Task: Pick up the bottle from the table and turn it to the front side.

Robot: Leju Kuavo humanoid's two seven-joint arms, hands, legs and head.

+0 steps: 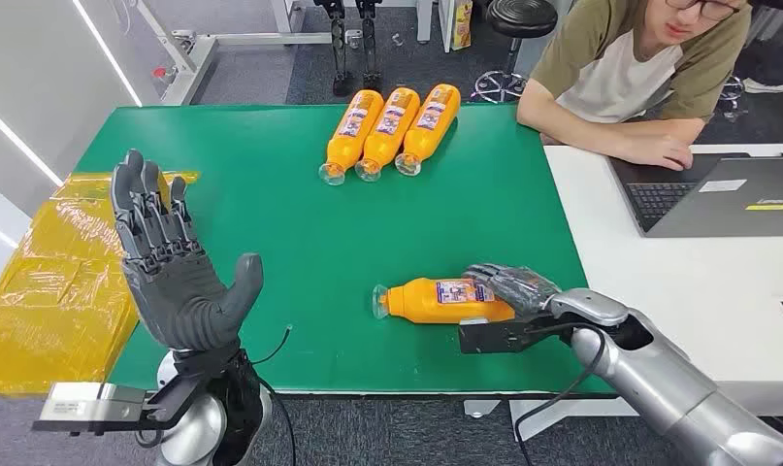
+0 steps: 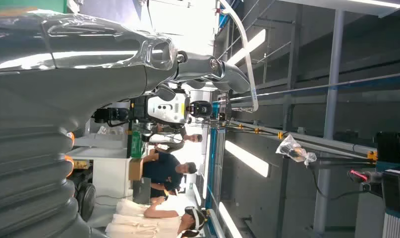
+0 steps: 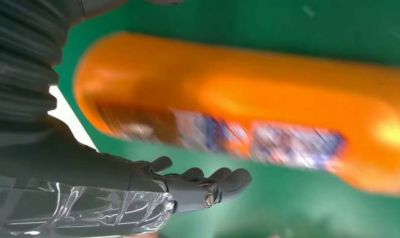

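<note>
Bottle (image 1: 443,300) of orange liquid lay on its side on the near part of the green table (image 1: 271,194), right of centre, its clear cap pointing left and its label facing up. At its base end the right hand (image 1: 511,287) reached in from the near right on a silver arm, dark fingers open beside the bottle's end and not touching it. The right wrist view showed the bottle (image 3: 247,109) blurred and close, with the fingertips (image 3: 227,181) stretched out alongside it over the green surface rather than wrapped around it, so the hand was not gripping the bottle. At the near left edge of the table the left hand (image 1: 169,262) stood raised with palm facing the head camera, fingers spread and straight, thumb out to the right, grasping nothing; in the left wrist view its grey ribbed cover (image 2: 34,163) sat against a workshop background. On the left part of the table lay crinkled yellow plastic sheeting (image 1: 48,282). Farther back, three more orange bottles (image 1: 392,129) lay side by side, touching, caps toward the near side, on the far central part of the table. To the right, a white desk (image 1: 678,282) adjoined the green table and carried an open laptop (image 1: 707,194). At the far right a person (image 1: 639,68) in an olive and white shirt leaned over the desk, one forearm resting near the laptop.
</note>
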